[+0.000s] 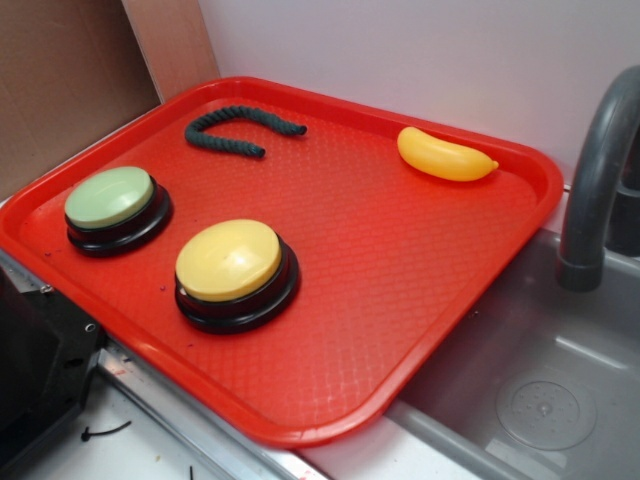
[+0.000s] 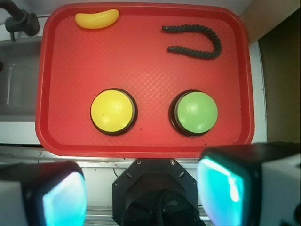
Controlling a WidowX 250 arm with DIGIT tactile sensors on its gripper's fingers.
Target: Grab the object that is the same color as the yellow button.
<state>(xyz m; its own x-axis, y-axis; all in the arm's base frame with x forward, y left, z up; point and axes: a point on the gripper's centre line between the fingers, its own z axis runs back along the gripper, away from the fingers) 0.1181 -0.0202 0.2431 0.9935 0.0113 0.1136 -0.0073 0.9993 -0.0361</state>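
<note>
A small glossy yellow toy banana (image 1: 445,156) lies at the far right corner of the red tray (image 1: 400,270); in the wrist view the banana (image 2: 97,19) is at the tray's top left. The yellow dome button (image 1: 232,265) on a black base stands near the tray's front; in the wrist view it (image 2: 113,111) is lower left. My gripper (image 2: 141,197) is open and empty, high above and behind the tray's near edge, well away from the banana. It is not seen in the exterior view.
A pale green dome button (image 1: 113,203) stands left of the yellow one. A dark green twisted rope piece (image 1: 240,127) lies at the tray's back. A sink (image 1: 540,400) with a grey faucet (image 1: 595,190) is right of the tray. The black robot base (image 2: 157,193) is below the gripper.
</note>
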